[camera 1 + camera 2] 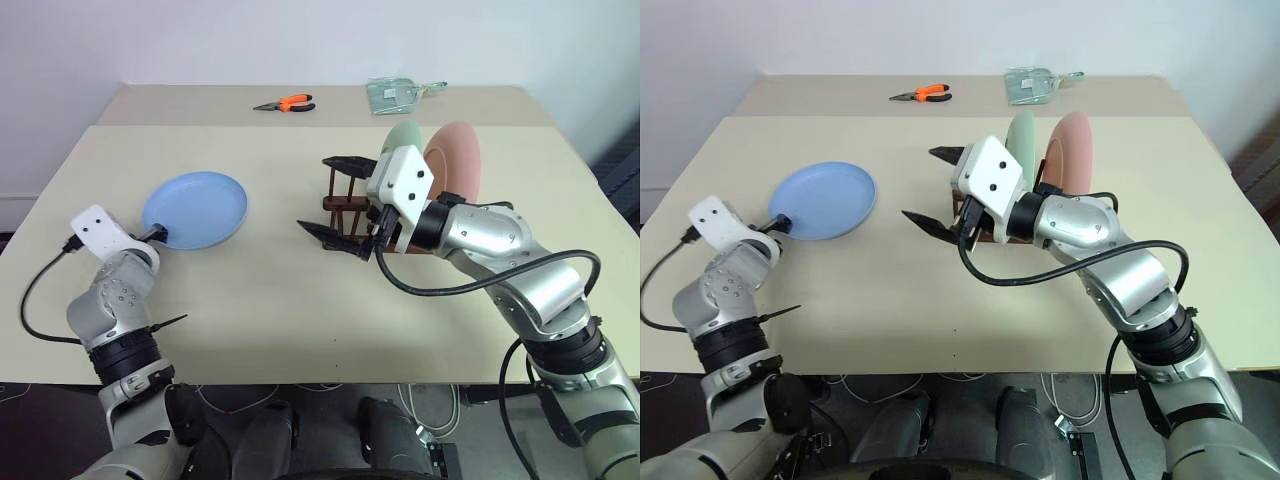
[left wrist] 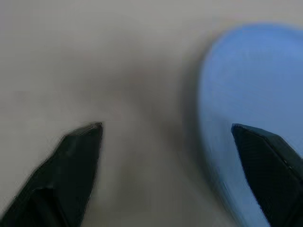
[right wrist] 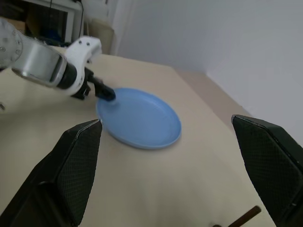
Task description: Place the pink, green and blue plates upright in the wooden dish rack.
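The blue plate [image 1: 195,208] lies flat on the table's left half. My left gripper [image 1: 165,280] is open at its near rim. One fingertip [image 2: 265,161] is over the plate and the other is over bare table. The green plate [image 1: 403,135] and the pink plate [image 1: 455,160] stand upright side by side in the wooden dish rack [image 1: 343,205], which my right arm partly hides. My right gripper [image 1: 335,198] hangs open and empty above the rack's left end, pointing towards the blue plate [image 3: 139,116].
Orange-handled pliers [image 1: 285,103] and a clear plastic packet [image 1: 400,93] lie on the far table. Bare tabletop stretches between the blue plate and the rack. The table's near edge [image 1: 300,382] runs beneath my arms.
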`<control>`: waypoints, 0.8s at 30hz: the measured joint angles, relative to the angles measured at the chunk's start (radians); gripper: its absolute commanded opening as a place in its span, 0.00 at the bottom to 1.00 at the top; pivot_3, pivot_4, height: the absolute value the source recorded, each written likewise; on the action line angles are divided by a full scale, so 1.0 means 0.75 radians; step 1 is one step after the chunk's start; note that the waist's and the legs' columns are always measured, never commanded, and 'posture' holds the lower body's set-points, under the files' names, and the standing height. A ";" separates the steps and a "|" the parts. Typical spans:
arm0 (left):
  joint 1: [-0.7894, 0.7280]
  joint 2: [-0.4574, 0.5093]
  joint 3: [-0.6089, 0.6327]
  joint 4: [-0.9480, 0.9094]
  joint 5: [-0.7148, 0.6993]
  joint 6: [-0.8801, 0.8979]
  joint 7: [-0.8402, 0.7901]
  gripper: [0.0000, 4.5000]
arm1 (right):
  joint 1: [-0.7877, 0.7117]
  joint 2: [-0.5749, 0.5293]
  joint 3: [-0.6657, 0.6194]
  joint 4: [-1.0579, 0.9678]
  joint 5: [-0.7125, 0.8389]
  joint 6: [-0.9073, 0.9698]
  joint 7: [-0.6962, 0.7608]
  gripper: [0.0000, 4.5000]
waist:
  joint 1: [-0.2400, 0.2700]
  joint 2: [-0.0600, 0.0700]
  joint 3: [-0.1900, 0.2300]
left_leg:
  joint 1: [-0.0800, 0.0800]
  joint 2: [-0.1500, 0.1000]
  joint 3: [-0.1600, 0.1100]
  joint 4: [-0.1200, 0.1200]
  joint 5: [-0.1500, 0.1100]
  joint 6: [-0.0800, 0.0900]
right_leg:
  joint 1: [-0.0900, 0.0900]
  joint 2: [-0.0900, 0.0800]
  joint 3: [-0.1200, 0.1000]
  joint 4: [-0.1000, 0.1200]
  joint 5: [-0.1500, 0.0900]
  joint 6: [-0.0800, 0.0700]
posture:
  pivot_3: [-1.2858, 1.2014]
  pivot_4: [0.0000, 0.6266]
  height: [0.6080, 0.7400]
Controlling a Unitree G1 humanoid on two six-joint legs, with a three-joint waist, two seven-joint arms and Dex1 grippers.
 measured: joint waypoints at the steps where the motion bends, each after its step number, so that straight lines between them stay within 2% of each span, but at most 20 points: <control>1: -0.006 -0.019 0.021 0.000 -0.035 0.009 0.001 0.61 | 0.004 0.003 0.001 -0.001 -0.011 -0.001 0.005 1.00 | -0.001 0.000 0.000 | 0.000 0.000 0.000 0.000 0.000 0.000 | 0.000 0.000 0.000 0.000 0.000 0.000 | 0.52 0.24 1.00; 6: -0.033 -0.069 0.122 0.023 -0.160 0.013 0.061 0.02 | 0.023 0.030 0.001 -0.005 -0.079 0.002 0.025 1.00 | -0.003 -0.001 0.000 | 0.000 0.000 0.000 -0.001 0.000 0.000 | 0.000 0.000 0.000 0.000 0.000 0.000 | 0.52 0.24 1.00; 8: -0.033 -0.050 0.094 0.032 -0.171 0.002 0.032 0.01 | 0.035 0.034 0.000 -0.005 -0.077 0.022 0.054 1.00 | -0.003 -0.001 0.001 | 0.000 0.000 0.000 -0.001 0.000 -0.001 | 0.000 0.001 0.000 0.000 0.000 0.000 | 0.52 0.24 1.00; 11: -0.020 0.012 -0.061 -0.002 -0.163 -0.033 -0.111 0.01 | 0.034 0.036 0.007 -0.004 -0.110 0.024 0.084 1.00 | 0.000 -0.005 0.003 | 0.000 0.000 0.000 -0.001 0.001 -0.002 | 0.000 0.001 0.000 0.000 0.000 -0.001 | 0.52 0.24 1.00; 16: -0.043 0.075 -0.357 -0.305 -0.176 -0.086 -0.335 0.01 | -0.044 0.043 0.144 0.095 -0.382 -0.178 0.117 1.00 | -0.007 -0.007 0.004 | 0.000 0.000 0.001 -0.002 0.001 -0.002 | 0.000 0.000 0.000 -0.001 0.000 -0.001 | 0.52 0.24 1.00; 22: -0.050 0.075 -0.514 -0.505 -0.235 -0.014 -0.367 0.01 | -0.161 0.099 0.277 0.380 -0.688 -0.471 0.128 1.00 | -0.035 -0.007 0.004 | 0.001 0.001 0.001 -0.005 0.002 -0.004 | -0.001 0.001 0.000 0.000 0.000 -0.001 | 0.52 0.24 1.00; 24: -0.037 0.075 -0.516 -0.540 -0.264 0.014 -0.364 0.00 | -0.172 0.131 0.300 0.495 -0.768 -0.556 0.123 0.87 | -0.041 -0.007 0.004 | 0.001 0.001 0.001 -0.006 0.003 -0.005 | -0.002 0.001 0.001 0.000 0.000 -0.001 | 0.52 0.24 1.00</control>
